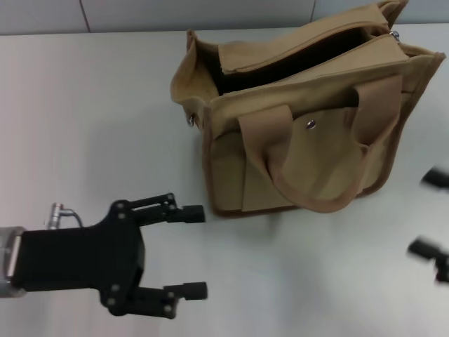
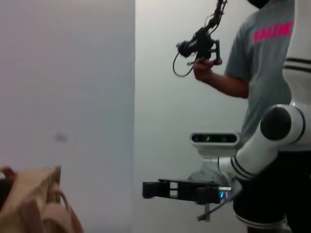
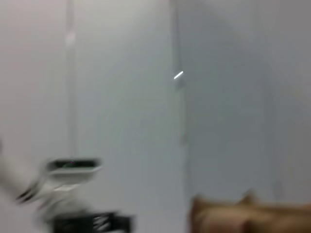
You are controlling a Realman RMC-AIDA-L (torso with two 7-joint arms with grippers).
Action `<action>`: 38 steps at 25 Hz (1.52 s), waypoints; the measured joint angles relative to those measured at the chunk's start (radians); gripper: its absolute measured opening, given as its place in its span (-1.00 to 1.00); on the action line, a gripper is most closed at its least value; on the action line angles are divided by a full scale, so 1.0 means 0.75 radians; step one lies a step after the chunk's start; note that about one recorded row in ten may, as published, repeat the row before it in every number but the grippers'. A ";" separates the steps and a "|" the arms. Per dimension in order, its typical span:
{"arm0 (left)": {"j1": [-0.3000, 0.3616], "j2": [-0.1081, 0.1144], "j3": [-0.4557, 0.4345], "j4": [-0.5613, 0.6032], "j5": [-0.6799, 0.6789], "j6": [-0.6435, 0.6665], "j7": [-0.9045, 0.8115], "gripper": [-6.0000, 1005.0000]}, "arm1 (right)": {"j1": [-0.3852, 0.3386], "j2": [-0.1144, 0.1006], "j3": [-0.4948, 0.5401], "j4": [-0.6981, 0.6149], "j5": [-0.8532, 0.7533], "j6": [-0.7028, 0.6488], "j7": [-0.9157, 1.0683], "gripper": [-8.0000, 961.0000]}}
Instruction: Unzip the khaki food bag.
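The jaws of the left gripper [image 1: 195, 251] are spread apart, empty, above the desk [image 1: 84, 105], with the khaki food bag [image 1: 302, 112] set ahead and rightward, its zipper line running left-to-right; the right gripper [image 1: 431, 232] is seen blurred at its right, jaws apart.

Pale table [image 1: 105, 105] against a plain white wall [image 2: 68, 73].

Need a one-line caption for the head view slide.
Boxy tan canvas food bag gaping open on white table; open left gripper nearby, right gripper at edge.
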 joint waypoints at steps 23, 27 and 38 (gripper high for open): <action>-0.007 -0.029 0.001 0.020 0.051 -0.085 -0.017 0.65 | 0.038 0.006 0.011 -0.014 -0.145 0.038 -0.001 0.77; -0.004 -0.030 0.000 0.020 0.051 -0.088 -0.017 0.65 | 0.038 0.007 0.012 -0.013 -0.143 0.059 -0.002 0.77; -0.004 -0.035 -0.001 0.020 0.051 -0.093 -0.017 0.65 | 0.040 0.008 0.013 -0.011 -0.139 0.067 -0.002 0.77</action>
